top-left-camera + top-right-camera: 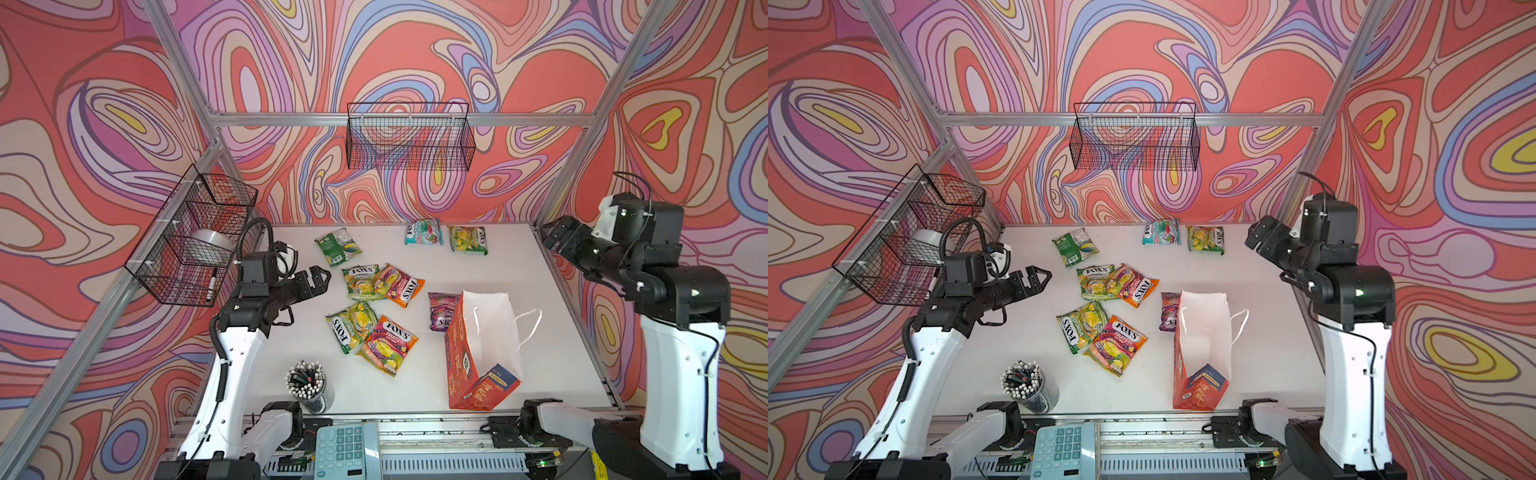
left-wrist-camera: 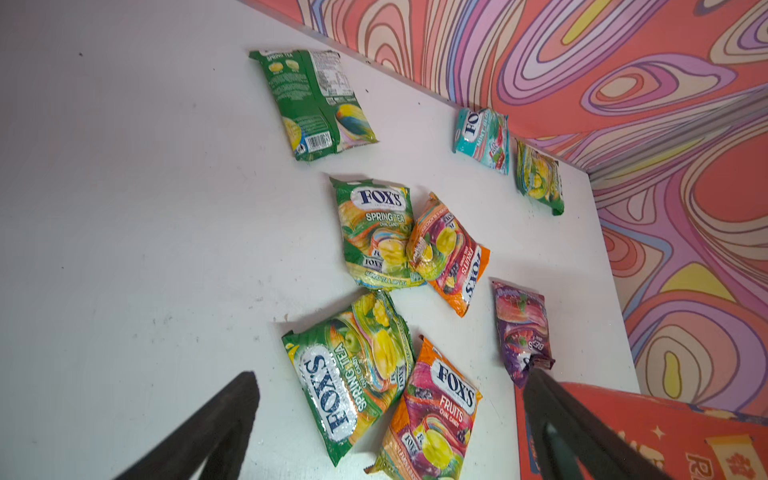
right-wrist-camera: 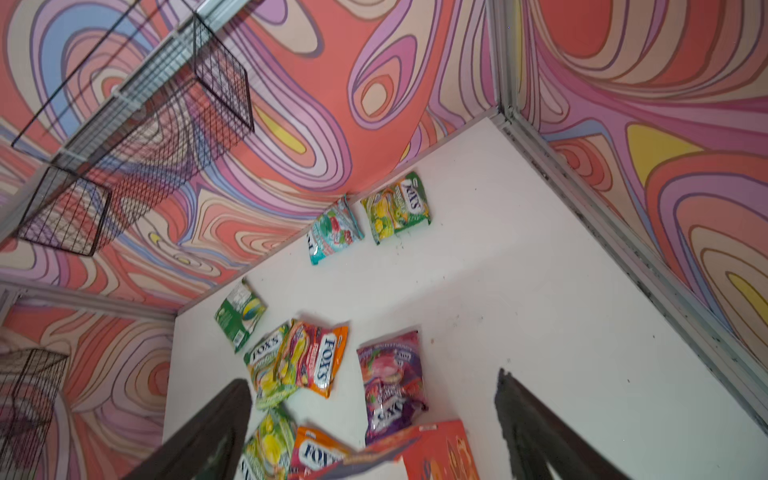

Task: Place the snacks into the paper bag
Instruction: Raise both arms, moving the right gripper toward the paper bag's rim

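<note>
Snacks (image 1: 388,345) lie spread on the white table (image 1: 291,345), beside the red paper bag (image 1: 457,353) standing at the front right. Swirly pink walls (image 1: 415,50) go all around. Left gripper (image 1: 322,280) and right gripper (image 1: 547,237) are wide open, holding nothing.

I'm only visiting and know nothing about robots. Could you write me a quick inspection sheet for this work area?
Surface: white table, a few dark specks.
Job's things: eight candy pouches lie flat on the table, two pairs overlapping; the paper bag stands open at the front right, with no pouch seen inside.
Clutter: pen cup on the table; calculator just past its front edge.
Grippers: left gripper open, above the table beside the pouches, holding nothing; right gripper open, raised by the right wall, holding nothing.
Cables: black hose loops behind the left gripper; thin wire arcs above the right one.
Surroundings: swirly walls, metal frame, two wire baskets; the left one holds a marker.
</note>
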Motion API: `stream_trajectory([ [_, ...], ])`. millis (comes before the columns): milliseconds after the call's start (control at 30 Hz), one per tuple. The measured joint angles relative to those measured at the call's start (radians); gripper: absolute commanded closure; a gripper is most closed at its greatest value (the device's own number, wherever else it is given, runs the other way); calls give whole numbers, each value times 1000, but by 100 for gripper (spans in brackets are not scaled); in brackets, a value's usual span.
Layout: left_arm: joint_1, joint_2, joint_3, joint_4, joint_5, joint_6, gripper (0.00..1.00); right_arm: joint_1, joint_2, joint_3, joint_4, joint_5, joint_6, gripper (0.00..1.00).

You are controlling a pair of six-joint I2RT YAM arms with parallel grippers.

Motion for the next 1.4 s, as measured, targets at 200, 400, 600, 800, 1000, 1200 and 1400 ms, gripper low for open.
stream_trajectory([
  [200,0,-56,-43,0,27,0,0,2,-66,-151,-153,-177,-11,2],
  [400,0,-85,-43,0,24,0,0,3,-77,-295,-225,-233,-9,4],
  [600,0,-91,-61,6,13,-1,0,4,-149,-433,-240,-269,-12,13],
  [800,0,-96,-64,7,2,-2,0,5,-159,-494,-243,-258,-31,33],
  [1000,0,-97,-65,7,-3,-11,0,5,-159,-534,-240,-221,-55,52],
  [1200,0,-98,-65,7,-13,-12,0,12,-159,-569,-240,-197,-63,54],
  [1400,0,-102,-66,7,-20,-12,0,47,-146,-581,-238,-190,-63,53],
])
